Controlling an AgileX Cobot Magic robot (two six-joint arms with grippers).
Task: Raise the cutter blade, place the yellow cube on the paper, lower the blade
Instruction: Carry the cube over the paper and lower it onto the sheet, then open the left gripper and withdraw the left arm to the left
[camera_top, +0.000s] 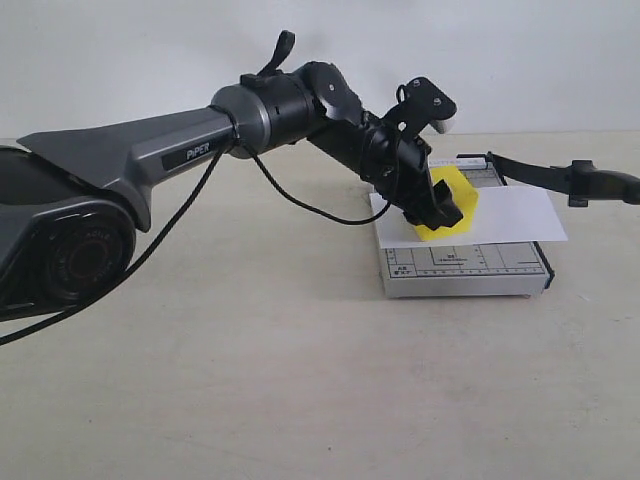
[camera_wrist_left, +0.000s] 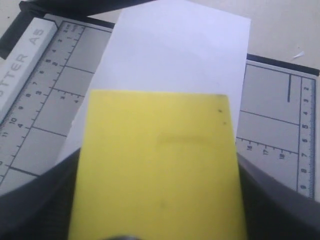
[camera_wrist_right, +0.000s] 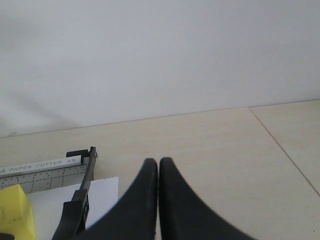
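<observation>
– On the table, exterior view: what room have you?
– Open table (camera_top: 250, 380) lies before the grey base (camera_top: 460, 268). The cutter blade (camera_top: 530, 170) angles up at its right edge, clear of the paper (camera_top: 520, 215). Your left gripper (camera_top: 438, 210) pinches the yellow cube (camera_top: 458, 195) toward the paper's left end.
– Left wrist?
– Plain bright cube between the fingers (camera_wrist_left: 280, 200), paper behind. You cannot tell if cube and paper touch.
– Right wrist?
– Right gripper (camera_wrist_right: 158, 170) pressed together, empty, beside the blade.
</observation>
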